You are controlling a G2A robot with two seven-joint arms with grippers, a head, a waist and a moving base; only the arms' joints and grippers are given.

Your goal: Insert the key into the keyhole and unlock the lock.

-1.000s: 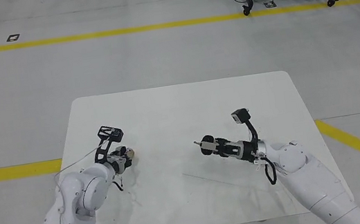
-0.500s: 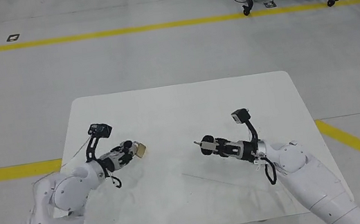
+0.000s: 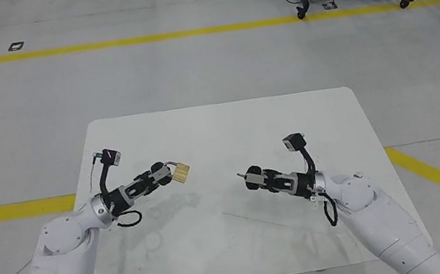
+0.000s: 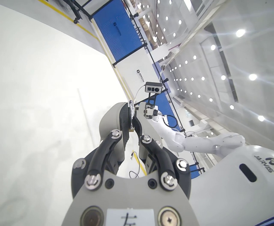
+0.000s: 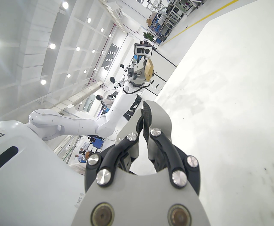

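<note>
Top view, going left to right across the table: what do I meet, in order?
left gripper → lock held in it → key → right gripper holding the key

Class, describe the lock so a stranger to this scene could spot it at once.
Start at the white table. Over its left half, the left tool grips the lock. It is the only brass-coloured block with a metal shackle; the right tool holds just a thin key.

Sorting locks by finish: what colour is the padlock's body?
Brass yellow; the padlock shows best in the right wrist view.
</note>
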